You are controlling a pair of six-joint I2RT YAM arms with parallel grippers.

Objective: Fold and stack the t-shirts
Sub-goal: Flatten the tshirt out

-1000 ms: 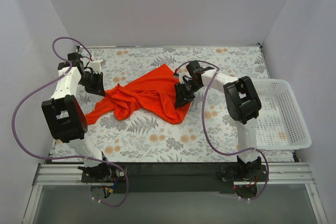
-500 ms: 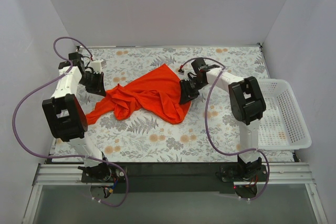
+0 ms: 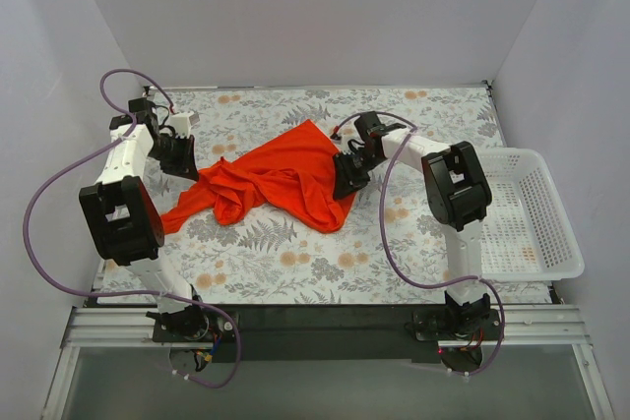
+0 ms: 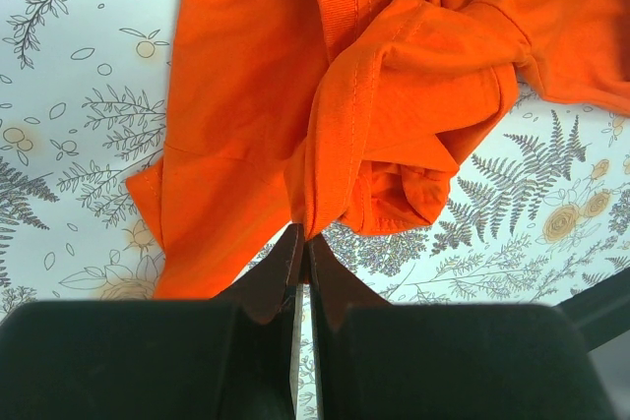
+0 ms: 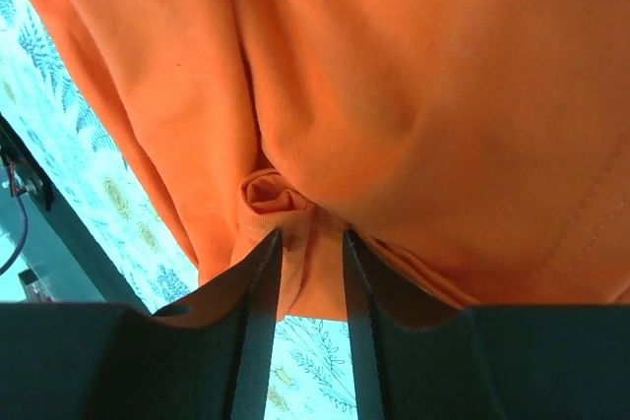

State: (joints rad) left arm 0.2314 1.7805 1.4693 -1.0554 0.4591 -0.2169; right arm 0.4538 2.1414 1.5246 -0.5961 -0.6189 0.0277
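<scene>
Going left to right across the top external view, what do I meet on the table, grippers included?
left gripper → t-shirt → right gripper, at the shirt's right edge → white basket at the far right.

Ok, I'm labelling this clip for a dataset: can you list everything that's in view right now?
t-shirt: one, orange-red, lying crumpled and unfolded around the middle of the mat.
floral mat: one, white with a grey and tan plant print, covering the table.
basket: one, white and perforated, at the mat's right edge.
cables: two, purple, one looping along each arm.
left gripper: one, black, jaws closed on a fold at the shirt's left end.
right gripper: one, black, jaws nipping a bunched fold at the shirt's right edge.
</scene>
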